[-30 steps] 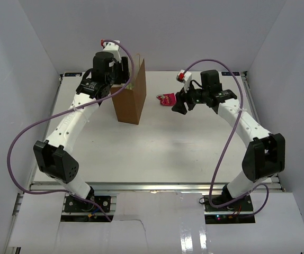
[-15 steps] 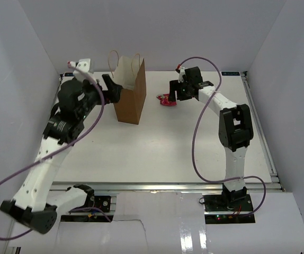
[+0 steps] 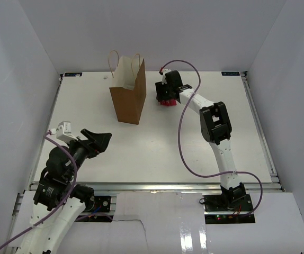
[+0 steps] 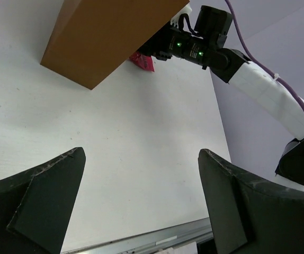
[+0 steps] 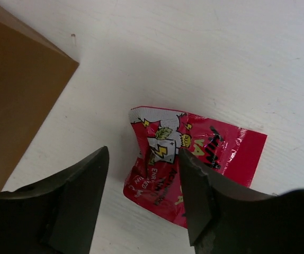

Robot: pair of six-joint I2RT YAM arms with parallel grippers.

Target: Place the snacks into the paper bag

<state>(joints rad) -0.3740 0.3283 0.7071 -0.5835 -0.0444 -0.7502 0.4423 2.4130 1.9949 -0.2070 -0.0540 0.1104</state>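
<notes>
Room: broad stretch of table [image 3: 168,143] between bag and near edge, walls close on three sides. Paper bag [image 3: 128,98] upright far left of centre, mouth up. Red packet [image 3: 166,102] flat on table just right of bag's base. Right arm reaches far forward; right tool [image 5: 144,159] points down over packet, fingers about half open, gripping nothing; contact cannot be told. Left arm bent by near-left corner; left tool [image 4: 141,164] above table, wide open, empty, facing bag.
</notes>
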